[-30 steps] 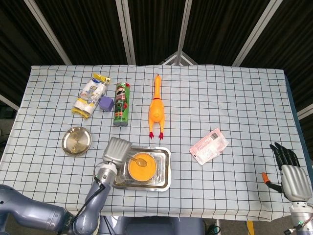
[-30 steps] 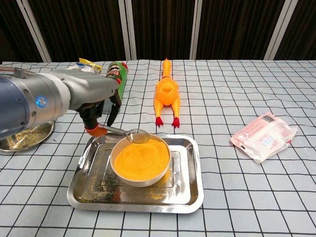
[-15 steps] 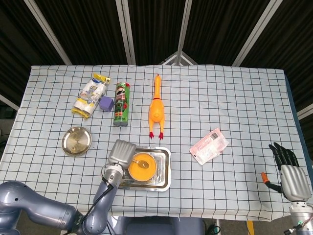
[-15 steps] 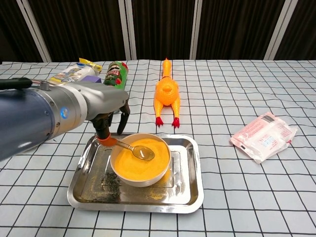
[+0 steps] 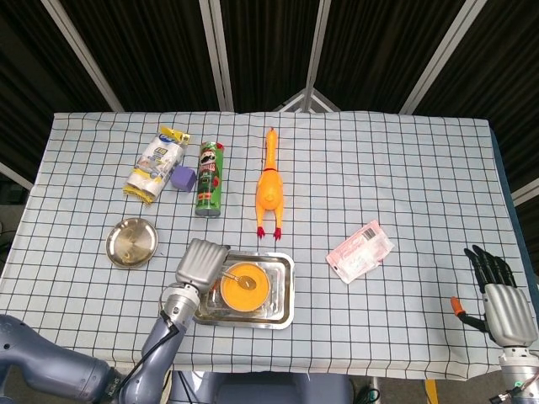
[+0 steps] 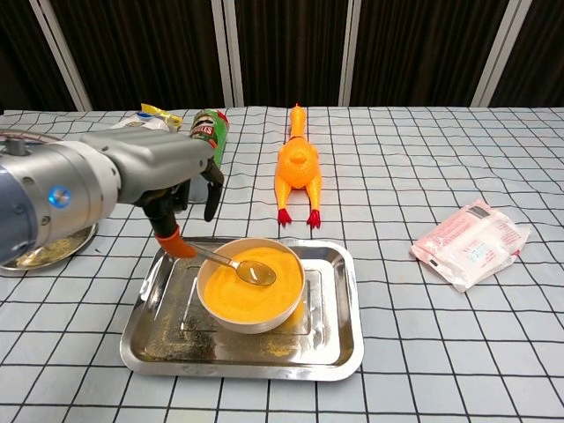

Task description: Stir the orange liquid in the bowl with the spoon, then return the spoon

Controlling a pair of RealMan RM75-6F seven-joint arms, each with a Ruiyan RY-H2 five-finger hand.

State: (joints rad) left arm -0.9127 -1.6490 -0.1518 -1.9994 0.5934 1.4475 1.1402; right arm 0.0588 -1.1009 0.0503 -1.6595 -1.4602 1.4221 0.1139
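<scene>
The table wears a white cloth ruled in a black grid (image 5: pixel 404 168), with dark ribbed wall panels (image 5: pixel 269 50) behind it. The left hand (image 6: pixel 181 189) pinches the spoon (image 6: pixel 231 263) by its metal handle, its scoop lying on the orange liquid (image 6: pixel 251 280) in the white bowl (image 6: pixel 251 319) on the steel tray (image 6: pixel 339 348). The right hand (image 5: pixel 497 299) rests at the table's near corner, fingers straight and holding nothing (a rubber chicken (image 5: pixel 269 189) and a chip can (image 5: pixel 210 178) lie further back).

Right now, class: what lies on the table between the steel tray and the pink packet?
Nothing: only bare checked cloth lies between the steel tray and the pink packet. The chest view shows this best.
</scene>
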